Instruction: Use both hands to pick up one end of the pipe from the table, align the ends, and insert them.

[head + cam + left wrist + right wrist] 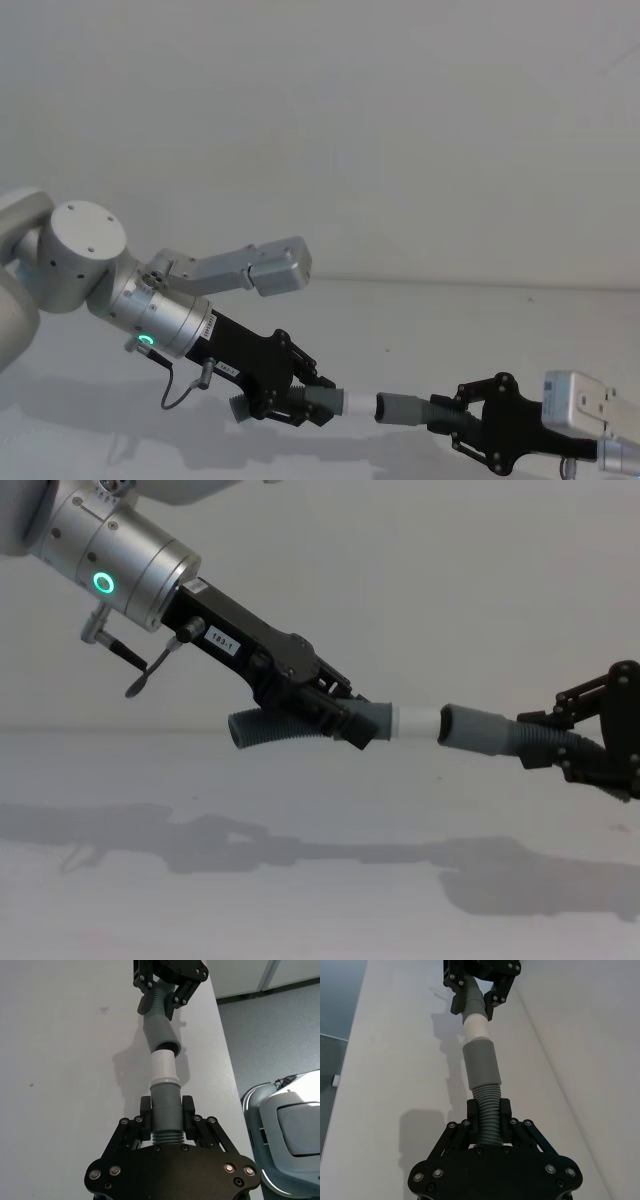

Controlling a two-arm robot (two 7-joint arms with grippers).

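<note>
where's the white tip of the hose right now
The white tip sits mid-air at the centre of the chest view, on the piece held by the left gripper, right at the grey cuff in the right gripper.

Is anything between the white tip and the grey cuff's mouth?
Nothing: in the chest view the white tip reaches right up to the grey cuff's mouth. Both hands hold their pieces.

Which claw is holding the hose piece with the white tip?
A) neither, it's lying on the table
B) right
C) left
C: in the chest view the left claw, on the arm with the green ring light, grips the hose piece with the white tip, which faces the grey cuff held by the right claw.
</note>
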